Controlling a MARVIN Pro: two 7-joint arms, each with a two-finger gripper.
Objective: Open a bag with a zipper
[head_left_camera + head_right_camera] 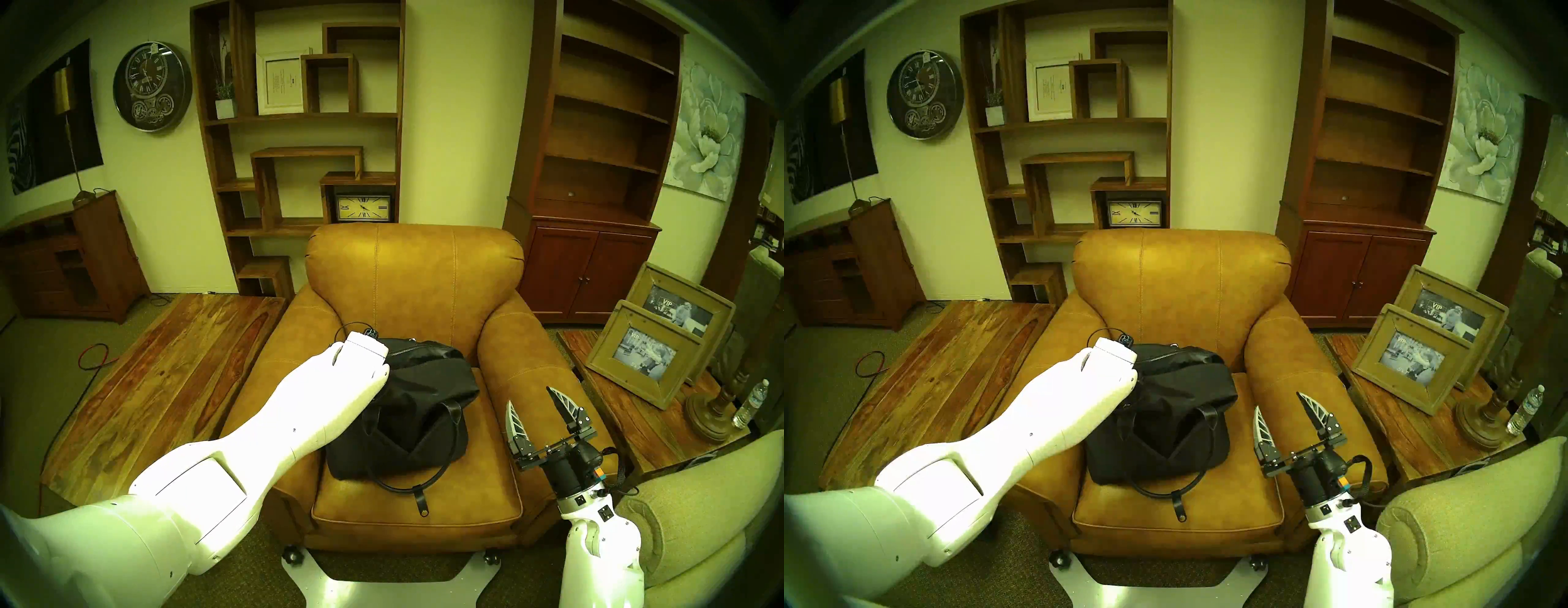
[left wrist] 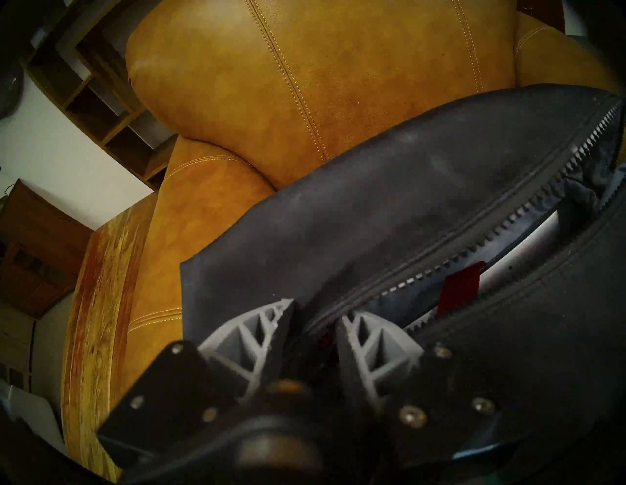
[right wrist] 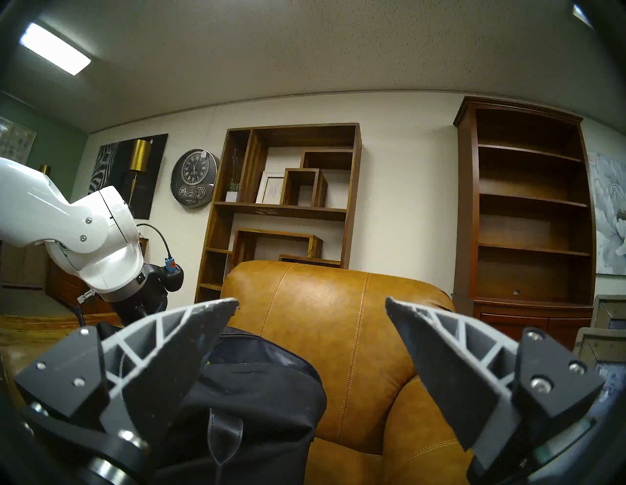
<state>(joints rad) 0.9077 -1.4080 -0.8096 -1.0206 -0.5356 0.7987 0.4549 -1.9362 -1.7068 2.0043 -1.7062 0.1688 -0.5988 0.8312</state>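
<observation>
Head stereo views: black bag is seen on the seat cushion of a tan leather armchair, set toward the chair's left side, one looped handle draped forward over the cushion with a short strap dangling from it. Left arm is extended over the bag's left end, so the left gripper is hidden from the head cameras. Left wrist view: left gripper is seen partly open and closing at the end of the zipper, fingers close to the zipper line; the pull itself cannot be made out, so what it is closing on cannot be told. Zipper teeth are parted along the visible length, with a pale object and a red tag visible inside the opening. Right gripper is held spread wide, empty, above the cushion just right of the bag, not touching it. Right wrist view: right gripper fingers are well apart, bag low between them, chair back behind. Framed pictures and a water bottle are noted on a side table to the right.
</observation>
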